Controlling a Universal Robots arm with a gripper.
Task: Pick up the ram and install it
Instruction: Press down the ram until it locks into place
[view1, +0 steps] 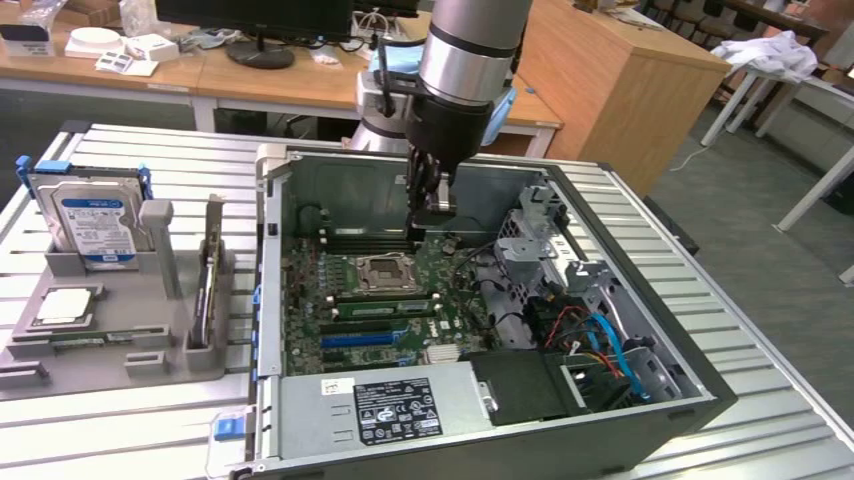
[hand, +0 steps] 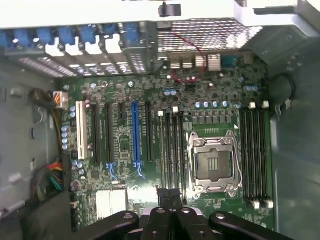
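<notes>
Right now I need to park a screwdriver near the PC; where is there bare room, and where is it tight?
Bare ribbed table lies on the exterior view's right of the computer case, and behind the parts holder, beside the hard drive. Inside the case it is crowded: the claw hangs over the motherboard, with cables packed alongside.

The motherboard (hand: 150, 145) is green, with black slots, one blue slot (hand: 135, 132) and one white slot (hand: 80, 131). The socket (hand: 214, 162) is silver-framed. The case (view1: 307, 180) is grey inside. The drive (view1: 96, 222) is silver with a blue label. The arm (view1: 467, 50) is silver and black; the pincer (hand: 171, 197) is black. The table (view1: 147, 160) is ribbed grey metal. Blue and orange cables (view1: 607, 345) lie in the case.
</notes>
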